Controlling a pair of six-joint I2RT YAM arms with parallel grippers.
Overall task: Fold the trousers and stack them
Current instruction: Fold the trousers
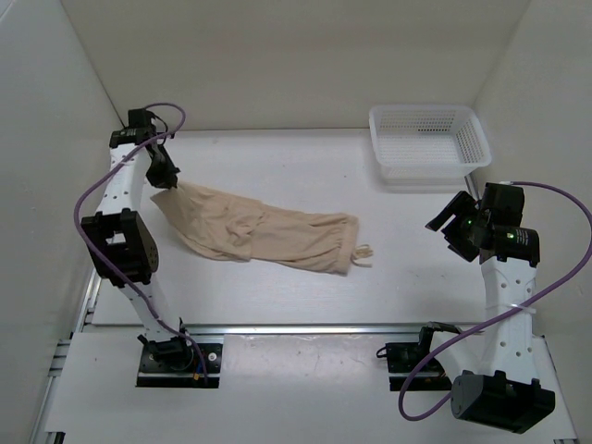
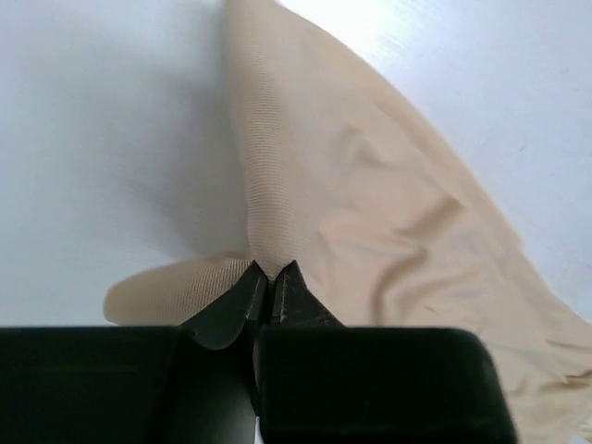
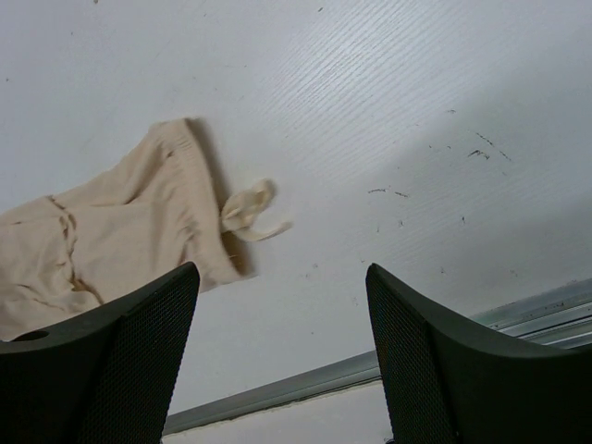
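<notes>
Now my left gripper (image 2: pixel 271 272) pinches one end of the trousers (image 1: pixel 268 233), fingers closed on the cloth near the table's (image 1: pixel 296 157) left edge. The trousers lie stretched across the middle, with the drawstring end pointing right. My right gripper (image 3: pixel 282 277) hangs near the right edge, fingers spread and holding nothing. A basket (image 1: pixel 427 139) sits in the far right corner.

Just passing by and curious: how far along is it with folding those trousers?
Barely started. The trousers lie stretched out and wrinkled, no neat fold visible. The left hand pinches one end; the right hand hangs open, empty. Folding and stacking are left.
</notes>
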